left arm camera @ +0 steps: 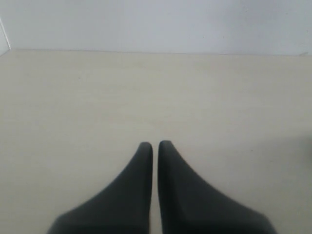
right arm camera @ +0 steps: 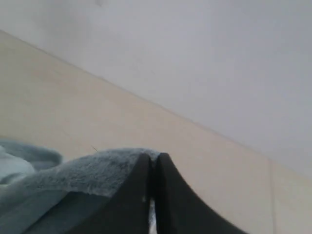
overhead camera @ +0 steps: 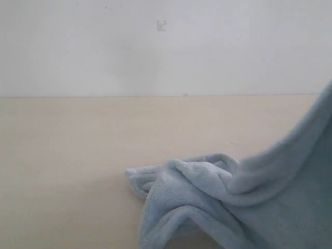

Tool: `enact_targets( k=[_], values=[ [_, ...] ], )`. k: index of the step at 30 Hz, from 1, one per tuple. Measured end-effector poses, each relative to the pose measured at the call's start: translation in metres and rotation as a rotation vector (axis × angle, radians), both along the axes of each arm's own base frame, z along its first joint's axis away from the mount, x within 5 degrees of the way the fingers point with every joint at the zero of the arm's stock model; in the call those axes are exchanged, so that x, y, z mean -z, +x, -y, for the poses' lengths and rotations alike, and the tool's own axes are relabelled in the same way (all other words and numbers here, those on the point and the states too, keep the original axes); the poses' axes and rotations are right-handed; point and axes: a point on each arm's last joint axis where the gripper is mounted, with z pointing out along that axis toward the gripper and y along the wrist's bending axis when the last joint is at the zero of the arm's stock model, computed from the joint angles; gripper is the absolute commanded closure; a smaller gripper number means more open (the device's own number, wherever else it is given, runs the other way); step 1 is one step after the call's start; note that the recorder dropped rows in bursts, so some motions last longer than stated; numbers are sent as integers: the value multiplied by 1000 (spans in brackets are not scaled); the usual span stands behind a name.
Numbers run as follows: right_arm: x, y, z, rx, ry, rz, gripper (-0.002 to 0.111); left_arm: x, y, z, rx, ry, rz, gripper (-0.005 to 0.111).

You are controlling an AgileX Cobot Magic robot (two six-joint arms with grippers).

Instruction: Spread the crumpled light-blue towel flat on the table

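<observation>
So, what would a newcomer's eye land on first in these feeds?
The fluffy pale-blue fleece towel stands out, bunched at the exterior view's lower right on the pale beige wood-look table and rising steeply toward the right edge. In the right wrist view, the dark right pincer is closed on its edge; the left pincer is shut and empty above the table.

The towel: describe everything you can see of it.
The towel is pale light-blue fluffy fleece, crumpled in soft folds. One bunched end lies on the table; the rest slopes up in a sheet toward the exterior view's right edge. In the right wrist view the right claw is shut on a fold of it. No tag shows.
</observation>
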Motion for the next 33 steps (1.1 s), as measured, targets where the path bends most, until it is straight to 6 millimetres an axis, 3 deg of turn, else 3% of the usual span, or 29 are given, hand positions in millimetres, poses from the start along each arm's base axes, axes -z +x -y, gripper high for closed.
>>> enact_targets(
  k=[6, 10, 17, 20, 24, 33],
  values=[
    [82, 43, 11, 260, -151, -205, 108, 0, 0, 0, 0, 0, 0, 103],
    [120, 58, 13, 351, -186, -284, 108, 0, 0, 0, 0, 0, 0, 103],
    [181, 67, 24, 632, -263, -500, 108, 0, 0, 0, 0, 0, 0, 103],
    [203, 64, 19, 701, -199, -656, 108, 0, 0, 0, 0, 0, 0, 103],
    [222, 54, 4, 558, -176, -923, 108, 0, 0, 0, 0, 0, 0, 103],
    [235, 58, 3, 456, -293, -1006, 102, 0, 0, 0, 0, 0, 0, 103]
  ],
)
